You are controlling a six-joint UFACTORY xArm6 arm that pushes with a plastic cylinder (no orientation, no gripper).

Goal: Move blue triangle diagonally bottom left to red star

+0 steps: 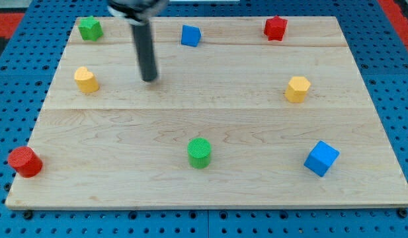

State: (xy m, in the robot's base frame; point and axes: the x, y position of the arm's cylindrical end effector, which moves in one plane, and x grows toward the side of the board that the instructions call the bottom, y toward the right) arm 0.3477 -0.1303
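**Blue triangle sits at the board's top, tip well short of it**

The blue triangle [190, 35] rests near the top edge of the wooden board [210, 132], a little left of centre. The red star [275, 28] it must end up beside lies along the same top strip, well apart to the view's right. Since the goal spot is below and to the left of the star, the triangle needs to travel rightward and slightly down, so a push would have to come from its left side.

My tip [149, 79] touches down on bare wood, below and to the left of the blue triangle, near it but clearly not touching. The tool is a plain rod with nothing to open or close, and it holds and presses nothing now. That standing looks like a sensible approach position for getting behind the triangle.

Around them: a green star [90, 28] in the top-left corner, a yellow heart-like block [86, 79] left of my tip, a yellow hexagon [297, 88] below the red star, a green cylinder [200, 153] at bottom centre, a blue cube [321, 158] bottom right, and a red cylinder [24, 161] at the bottom-left corner. The yellow hexagon lies nearest the goal area and could, I judge, be nudged by a wide sweep.
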